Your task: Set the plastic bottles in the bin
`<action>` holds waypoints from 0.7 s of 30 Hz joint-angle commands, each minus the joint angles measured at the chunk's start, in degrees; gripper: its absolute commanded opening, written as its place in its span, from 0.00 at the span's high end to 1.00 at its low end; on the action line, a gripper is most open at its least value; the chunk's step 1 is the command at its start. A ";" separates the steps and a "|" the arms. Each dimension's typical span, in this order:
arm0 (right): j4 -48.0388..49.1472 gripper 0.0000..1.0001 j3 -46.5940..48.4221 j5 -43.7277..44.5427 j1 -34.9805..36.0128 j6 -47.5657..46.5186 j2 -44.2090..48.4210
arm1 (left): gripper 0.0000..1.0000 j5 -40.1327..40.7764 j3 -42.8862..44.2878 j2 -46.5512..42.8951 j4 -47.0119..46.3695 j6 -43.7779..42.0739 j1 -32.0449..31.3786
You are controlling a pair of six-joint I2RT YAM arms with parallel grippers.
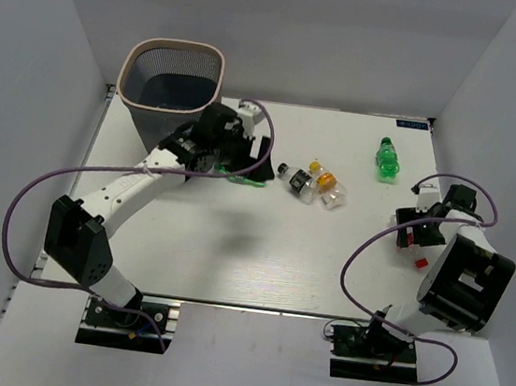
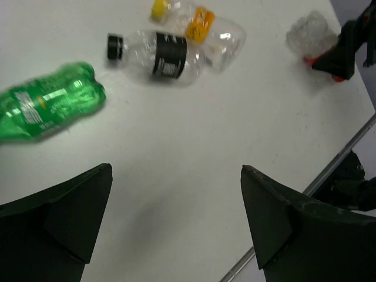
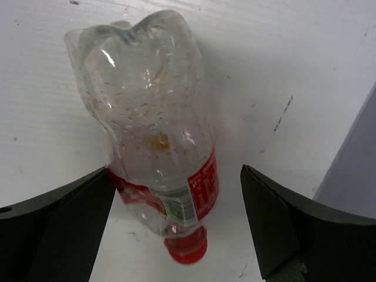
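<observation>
The mesh bin point(image 1: 173, 77) stands at the far left corner. My left gripper point(image 1: 254, 160) point(image 2: 176, 176) is open and empty above the table, just right of the bin. A green bottle point(image 2: 50, 103) lies by it and shows partly under it from above point(image 1: 246, 180). A black-capped bottle point(image 1: 294, 180) point(image 2: 155, 56) and an orange-labelled bottle point(image 1: 327, 185) point(image 2: 200, 26) lie mid-table. A second green bottle point(image 1: 388, 160) lies far right. My right gripper point(image 1: 416, 233) point(image 3: 176, 182) is open around a clear red-labelled, red-capped bottle point(image 3: 155, 141), whose cap point(image 1: 422, 263) shows from above.
The table's right edge and a grey wall point(image 3: 352, 170) run close beside my right gripper. Purple cables point(image 1: 23, 192) loop from both arms. The table's near edge point(image 2: 329, 170) shows in the left wrist view.
</observation>
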State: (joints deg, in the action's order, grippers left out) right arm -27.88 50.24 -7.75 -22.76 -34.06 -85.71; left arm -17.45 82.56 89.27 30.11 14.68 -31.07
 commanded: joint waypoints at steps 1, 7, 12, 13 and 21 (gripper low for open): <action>5.03 0.09 -0.05 -1.56 0.09 -4.08 -3.31 | 0.00 -0.83 -7.49 -5.42 -5.40 2.72 -2.76; 1.80 0.62 4.15 -8.68 0.00 -6.19 -6.66 | 0.00 2.59 -14.53 -5.95 -6.11 5.19 -9.44; -11.63 0.83 11.18 -20.71 0.87 -11.35 -0.52 | 0.00 5.40 -21.55 -7.71 -5.41 7.11 -12.44; -14.02 0.84 16.94 -27.25 1.14 -11.98 2.01 | 0.00 5.93 -22.96 -8.58 -5.41 7.12 -13.31; -12.32 0.88 38.16 -45.16 20.53 -0.88 2.58 | 0.00 6.46 -35.89 -12.72 -8.84 8.44 -16.56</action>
State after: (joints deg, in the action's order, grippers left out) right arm -43.46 84.47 -42.17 -9.56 -42.09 -82.87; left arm -12.27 47.68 80.18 23.92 22.33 -46.37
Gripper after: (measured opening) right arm 0.655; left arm 0.997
